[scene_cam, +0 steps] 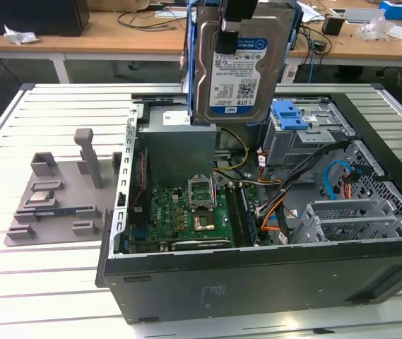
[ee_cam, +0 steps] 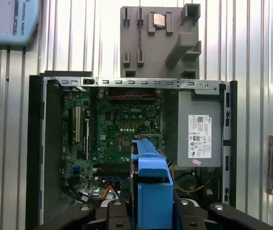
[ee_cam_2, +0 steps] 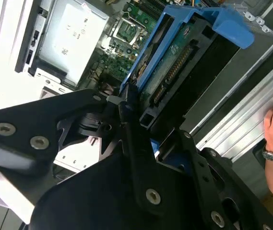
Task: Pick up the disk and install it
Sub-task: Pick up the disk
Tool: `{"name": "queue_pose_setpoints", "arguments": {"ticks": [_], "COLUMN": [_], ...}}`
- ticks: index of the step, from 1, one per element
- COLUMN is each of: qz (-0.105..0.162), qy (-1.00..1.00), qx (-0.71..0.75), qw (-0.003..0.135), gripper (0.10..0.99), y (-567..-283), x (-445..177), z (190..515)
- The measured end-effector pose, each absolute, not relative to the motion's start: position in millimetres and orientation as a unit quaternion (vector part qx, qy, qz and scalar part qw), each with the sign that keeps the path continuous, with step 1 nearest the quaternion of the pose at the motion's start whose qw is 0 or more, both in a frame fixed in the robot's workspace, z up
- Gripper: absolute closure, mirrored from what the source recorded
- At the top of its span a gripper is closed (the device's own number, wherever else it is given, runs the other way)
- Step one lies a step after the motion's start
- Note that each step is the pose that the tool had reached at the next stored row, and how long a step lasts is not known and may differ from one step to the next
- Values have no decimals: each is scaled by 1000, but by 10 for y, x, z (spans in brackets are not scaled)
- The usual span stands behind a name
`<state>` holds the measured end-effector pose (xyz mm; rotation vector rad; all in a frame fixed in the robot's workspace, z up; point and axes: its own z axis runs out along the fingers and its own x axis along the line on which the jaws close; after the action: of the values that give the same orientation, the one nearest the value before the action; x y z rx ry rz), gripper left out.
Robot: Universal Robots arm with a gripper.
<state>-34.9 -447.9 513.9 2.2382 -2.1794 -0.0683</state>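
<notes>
Gripper (ee_cam_2: pixel 148 124) fingers (ee_cam_2: pixel 126 120) are closed on the disk (scene_cam: pixel 237 70), pinching its blue carrier; the drive hangs on edge from them. Directly beneath the fingers lies the open computer case (scene_cam: pixel 257 282), resting on a ribbed metal table (scene_cam: pixel 45 282). A grey fixture tray (scene_cam: pixel 59 191) sits beside the case. Wooden workbenches (scene_cam: pixel 116 35) stand beyond.

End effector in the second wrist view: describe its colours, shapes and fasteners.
The end effector is matt black, built of flat angular plates and slim linkage bars joined at pivots. Round silver screw heads dot the plates. A pale grey part adjoins the widest black plate.
</notes>
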Motion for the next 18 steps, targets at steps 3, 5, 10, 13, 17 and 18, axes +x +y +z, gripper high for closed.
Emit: {"name": "queue_pose_setpoints", "arguments": {"ticks": [3,5,10,13,17,18], "qz": [-22,-22,-22,-22,-22,-22], "qy": [-697,-697,-697,-697,-697,-697], "qx": [716,716,716,716,716,716], "qw": [8,8,8,8,8,8], "gripper": [718,718,718,718,718,718], "y": [-4589,-4684,-4843,-4985,-5219,-5260], "x": [-349,-349,-349,-348,-349,-349], "z": [5129,5120,5104,5090,5070,5067]}}
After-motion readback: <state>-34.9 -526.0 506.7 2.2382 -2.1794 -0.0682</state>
